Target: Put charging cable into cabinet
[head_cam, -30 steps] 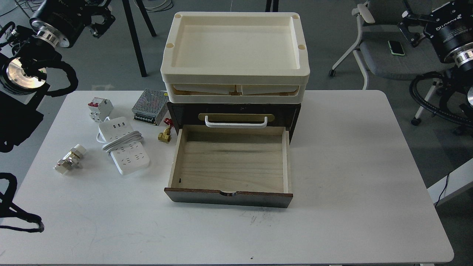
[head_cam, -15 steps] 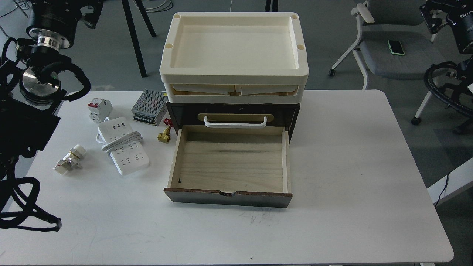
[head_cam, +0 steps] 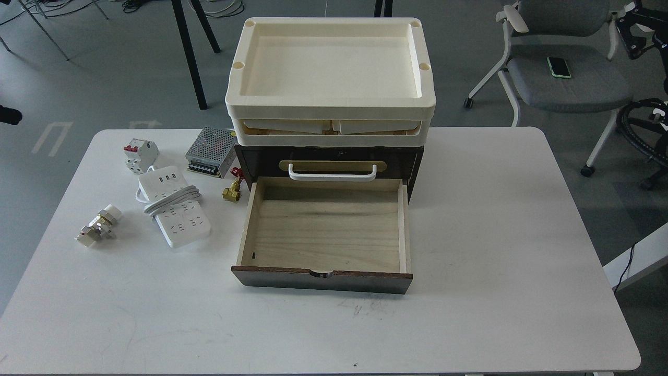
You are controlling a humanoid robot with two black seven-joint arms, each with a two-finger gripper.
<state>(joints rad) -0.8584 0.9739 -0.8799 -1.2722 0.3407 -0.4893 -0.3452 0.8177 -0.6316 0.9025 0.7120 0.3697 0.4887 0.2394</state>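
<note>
No legible writing anywhere. Charging cable (head_cam: 175, 208) lies on the table (head_cam: 496, 250), at 9 o'clock from the cabinet (head_cam: 329, 162), just beside its open drawer (head_cam: 323, 230). Left gripper out of frame; right arm (head_cam: 639, 31) cut off at 2 o'clock, finger state indiscernible.

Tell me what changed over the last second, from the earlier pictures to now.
Both arms pulled back out of the view: the left arm is gone but for a small dark tip at the left edge, and only a dark part of the right arm remains at the upper right edge. Nothing was taken hold of or let go. The charging cable stayed on the table, beside the cabinet with its drawer open.
</note>
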